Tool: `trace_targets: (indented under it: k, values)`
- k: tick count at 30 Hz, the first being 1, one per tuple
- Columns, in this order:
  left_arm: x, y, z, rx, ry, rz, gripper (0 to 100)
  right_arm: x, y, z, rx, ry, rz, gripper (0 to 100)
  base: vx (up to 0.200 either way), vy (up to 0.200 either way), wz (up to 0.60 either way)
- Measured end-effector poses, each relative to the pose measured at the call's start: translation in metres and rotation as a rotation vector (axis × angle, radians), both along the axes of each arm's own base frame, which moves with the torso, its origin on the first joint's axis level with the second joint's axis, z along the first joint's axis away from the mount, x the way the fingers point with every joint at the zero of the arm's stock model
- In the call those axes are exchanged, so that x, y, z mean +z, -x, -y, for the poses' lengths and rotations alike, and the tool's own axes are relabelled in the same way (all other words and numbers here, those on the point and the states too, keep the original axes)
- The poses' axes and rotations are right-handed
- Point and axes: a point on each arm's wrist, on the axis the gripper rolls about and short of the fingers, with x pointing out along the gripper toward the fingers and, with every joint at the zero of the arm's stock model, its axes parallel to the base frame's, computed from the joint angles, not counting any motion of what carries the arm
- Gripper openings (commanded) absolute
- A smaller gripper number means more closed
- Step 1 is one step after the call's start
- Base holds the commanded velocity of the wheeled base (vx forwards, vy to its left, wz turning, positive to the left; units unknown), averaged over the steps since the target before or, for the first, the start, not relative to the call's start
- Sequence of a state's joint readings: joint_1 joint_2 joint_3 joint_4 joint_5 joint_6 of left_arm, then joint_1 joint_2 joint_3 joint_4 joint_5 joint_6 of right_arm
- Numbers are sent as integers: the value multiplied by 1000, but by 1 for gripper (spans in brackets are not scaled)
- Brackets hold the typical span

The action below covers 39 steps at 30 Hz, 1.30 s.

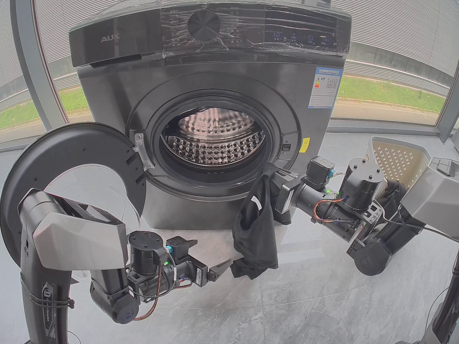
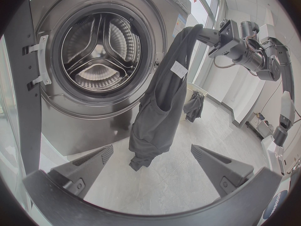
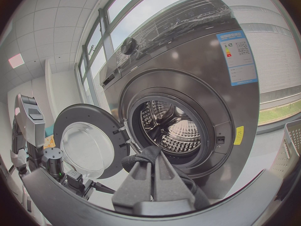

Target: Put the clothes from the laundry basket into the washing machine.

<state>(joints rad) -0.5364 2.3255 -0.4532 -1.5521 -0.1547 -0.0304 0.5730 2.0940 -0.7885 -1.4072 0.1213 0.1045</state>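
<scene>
The grey washing machine [image 1: 210, 72] stands with its round door [image 1: 71, 168] swung open to the left and its steel drum [image 1: 215, 137] bare inside. A black garment [image 1: 256, 230] hangs in the air in front of the machine, just below and right of the opening. My right gripper [image 1: 275, 185] is shut on its top edge; the right wrist view shows the fingers [image 3: 153, 160] pinched on the fabric [image 3: 133, 160]. My left gripper [image 1: 222, 267] is open low over the floor, just left of the garment's lower end [image 2: 160, 110]. The cream laundry basket [image 1: 399, 158] holds more dark clothes [image 1: 394, 192].
The open door [image 3: 87, 142] juts out on the left above my left arm. The basket [image 2: 191, 88] sits on the floor right of the machine, beside the window wall. Bare tiled floor [image 1: 311, 292] lies in front of the machine.
</scene>
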Motion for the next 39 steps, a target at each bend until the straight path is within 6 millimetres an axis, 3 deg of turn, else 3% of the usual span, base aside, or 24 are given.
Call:
trace_targets:
  k: [29, 30, 39]
  values:
    - [-25, -52, 13, -31, 35, 89, 100, 8, 24, -36, 89, -17, 20, 0, 0, 0, 0]
    - [-26, -55, 12, -28, 32, 95, 0, 8, 24, -36, 91, -17, 20, 0, 0, 0, 0]
    - [-36, -64, 11, -13, 28, 101, 0, 10, 27, -37, 96, -20, 28, 0, 0, 0, 0]
